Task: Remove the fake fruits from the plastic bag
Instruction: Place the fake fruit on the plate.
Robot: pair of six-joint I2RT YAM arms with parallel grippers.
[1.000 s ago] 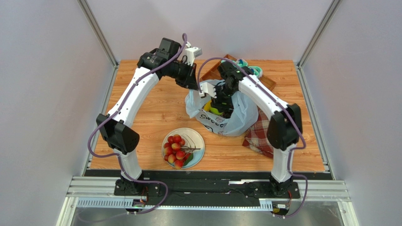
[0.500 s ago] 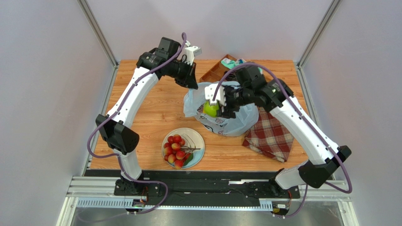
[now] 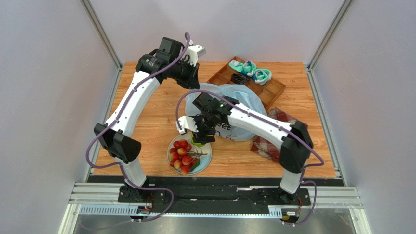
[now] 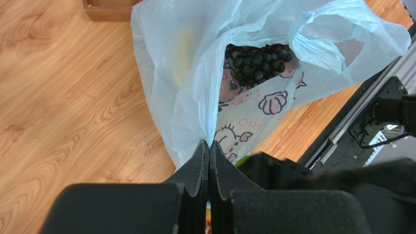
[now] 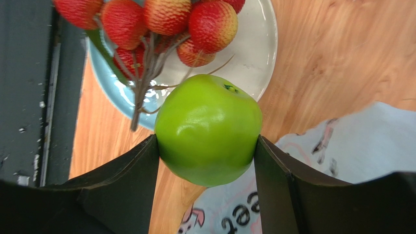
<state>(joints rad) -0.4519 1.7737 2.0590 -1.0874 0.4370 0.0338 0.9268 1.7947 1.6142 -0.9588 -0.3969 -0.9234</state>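
The green apple [image 5: 208, 129] is out of the plastic bag [image 3: 244, 105], pinched on both sides between the two black fingers of the right gripper [image 5: 206, 146]. It hangs over the far rim of a pale plate [image 5: 249, 53], just beside the bag's printed front. From here I can't tell whether it touches the plate. On that plate lies the cluster of red fruits [image 5: 166, 19] on its twiggy stem, close to the apple.

The bag sits on the wooden table [image 3: 156, 117] behind the plate, its mouth gaping. Down inside it shows the dark grape bunch [image 4: 256, 61]. The left gripper [image 4: 209, 146] has its jaws pressed tight together on a fold of the bag's rim, holding that edge up.

To the right of the bag lies a red plaid cloth [image 3: 266, 141], partly tucked under the right arm. Behind the bag, at the far right of the table, sits a wooden compartment tray [image 3: 273, 90] with teal-and-white rolled socks [image 3: 249, 68] in it.
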